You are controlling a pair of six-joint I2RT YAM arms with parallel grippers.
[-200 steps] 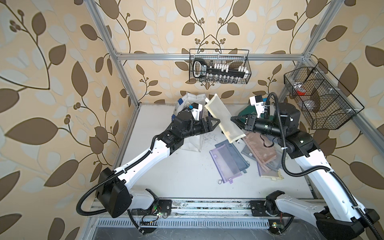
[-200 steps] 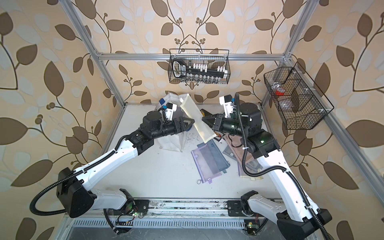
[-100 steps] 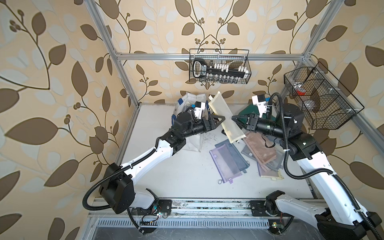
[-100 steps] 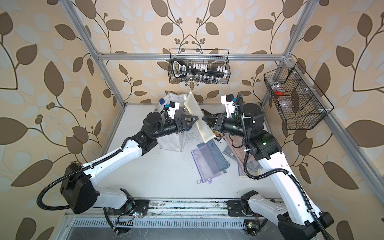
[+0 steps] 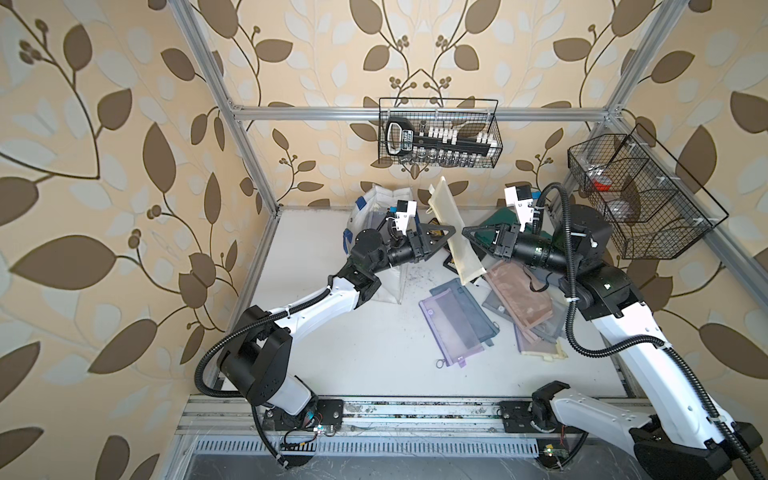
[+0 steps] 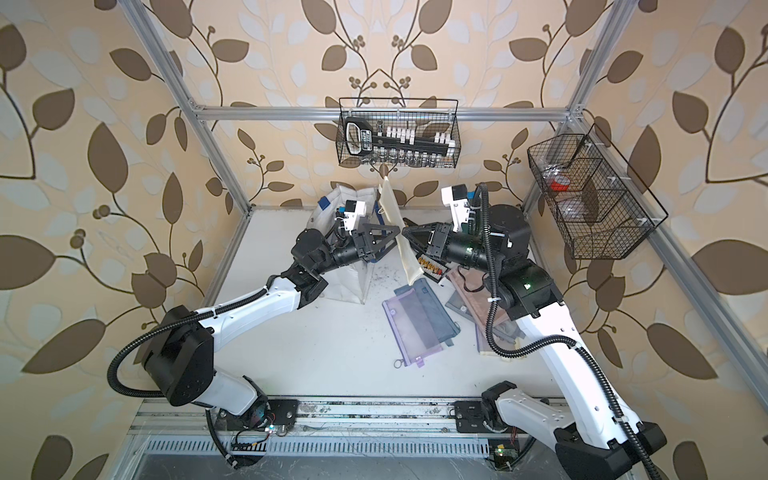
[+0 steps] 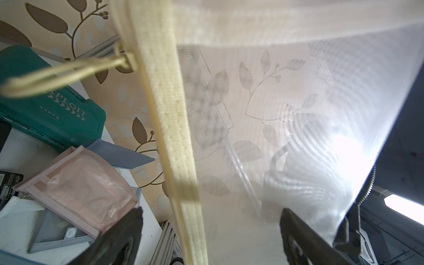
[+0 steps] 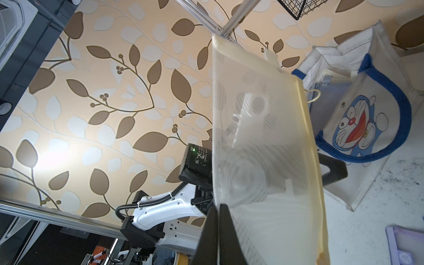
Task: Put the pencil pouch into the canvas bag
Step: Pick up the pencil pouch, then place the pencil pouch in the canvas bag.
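Pencil pouch (image 5: 446,216) hangs pinched in right hand (image 8: 219,207).

Left tool (image 5: 445,237) held aloft, jaws spread wide, right tool (image 5: 467,232) facing it nose to nose, jaws pinched shut

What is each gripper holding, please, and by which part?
The right gripper pinches the pouch by its long edge opposite the zipper; the left gripper is open, holding nothing.
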